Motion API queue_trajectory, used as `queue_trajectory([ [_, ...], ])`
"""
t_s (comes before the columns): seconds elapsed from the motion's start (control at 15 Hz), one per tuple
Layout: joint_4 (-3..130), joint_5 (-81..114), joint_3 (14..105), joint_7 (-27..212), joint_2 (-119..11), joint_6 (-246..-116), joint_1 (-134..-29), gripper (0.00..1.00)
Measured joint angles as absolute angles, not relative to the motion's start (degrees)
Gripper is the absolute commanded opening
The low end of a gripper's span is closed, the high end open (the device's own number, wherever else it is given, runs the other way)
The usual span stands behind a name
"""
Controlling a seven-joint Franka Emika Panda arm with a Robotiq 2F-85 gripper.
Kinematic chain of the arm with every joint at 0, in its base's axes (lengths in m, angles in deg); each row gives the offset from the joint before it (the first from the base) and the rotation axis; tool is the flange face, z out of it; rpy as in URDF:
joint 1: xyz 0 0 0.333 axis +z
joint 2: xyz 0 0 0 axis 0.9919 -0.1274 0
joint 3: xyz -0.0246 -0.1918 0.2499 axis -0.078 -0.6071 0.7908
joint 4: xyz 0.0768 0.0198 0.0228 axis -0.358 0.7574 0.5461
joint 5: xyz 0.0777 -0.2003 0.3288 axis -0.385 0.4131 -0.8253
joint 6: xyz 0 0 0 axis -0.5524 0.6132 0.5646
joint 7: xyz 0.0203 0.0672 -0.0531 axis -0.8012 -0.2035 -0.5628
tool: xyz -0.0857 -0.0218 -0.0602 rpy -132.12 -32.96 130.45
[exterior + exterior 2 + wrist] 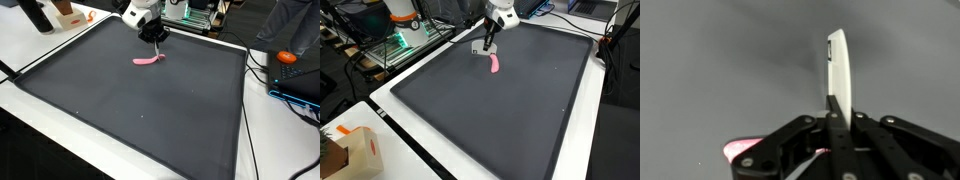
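In the wrist view my gripper is shut on a slim white plate-like object that juts out past the fingertips. Both exterior views show the gripper low over the far part of a dark grey mat. A small curved pink object lies flat on the mat just in front of the fingers, apart from them. Its pink edge shows at the lower left of the wrist view, partly hidden by the gripper's linkage.
The mat covers most of a white table. A cardboard box stands at one corner, an orange object and cables lie past the mat's side, and electronics sit behind the arm.
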State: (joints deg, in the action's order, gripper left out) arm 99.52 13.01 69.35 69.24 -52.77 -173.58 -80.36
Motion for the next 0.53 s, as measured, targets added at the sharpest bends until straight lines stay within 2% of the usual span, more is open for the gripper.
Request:
queue_trajectory([
  [0.53, 100.19, 11.04, 69.23, 65.84, -52.26, -172.37, -81.08, 0.01],
])
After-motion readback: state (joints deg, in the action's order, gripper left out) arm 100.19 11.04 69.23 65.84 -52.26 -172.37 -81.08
